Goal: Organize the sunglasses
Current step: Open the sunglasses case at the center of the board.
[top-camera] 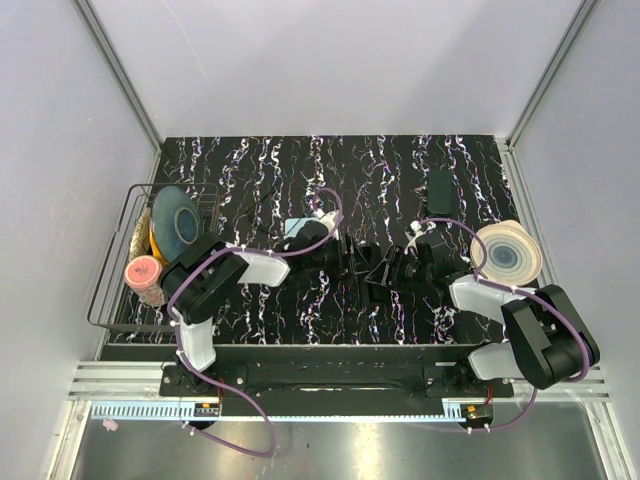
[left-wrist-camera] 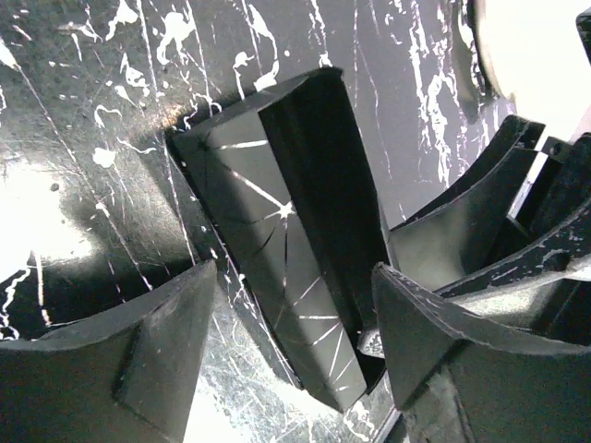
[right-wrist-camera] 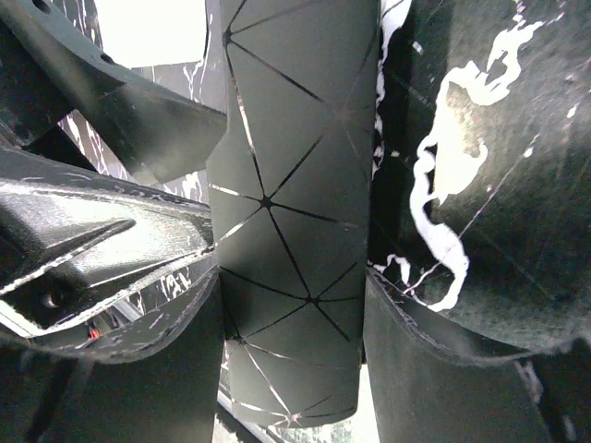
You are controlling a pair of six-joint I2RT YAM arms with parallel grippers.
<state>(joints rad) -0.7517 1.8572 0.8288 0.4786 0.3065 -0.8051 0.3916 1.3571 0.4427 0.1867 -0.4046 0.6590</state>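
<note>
Observed from the near side: one case (right-wrist-camera: pixel 295 185), black and scored with thin pale lines forming triangles, lies mid-table (top-camera: pixel 260 160) between the two arms. The right gripper (right-wrist-camera: pixel 294 305) is clamped on it, a finger pressed to each long side. The left gripper (left-wrist-camera: pixel 294 277) straddles the same case with its fingers apart. Bare table shows between one finger and the case, while the other sits just beside it (contact cannot be judged). From above the case is largely hidden under both grippers, and what it holds cannot be seen; its far end is cut off in the right wrist view. One dark item (top-camera: pixel 440 190) lies at the far right, too small to identify. Also counted: one wire rack (top-camera: pixel 112 290) at the left holding one grey-blue plate (top-camera: pixel 178 222), one pink cup (top-camera: pixel 145 278), and one cream plate or shallow bowl with coloured rings at the right.
</note>
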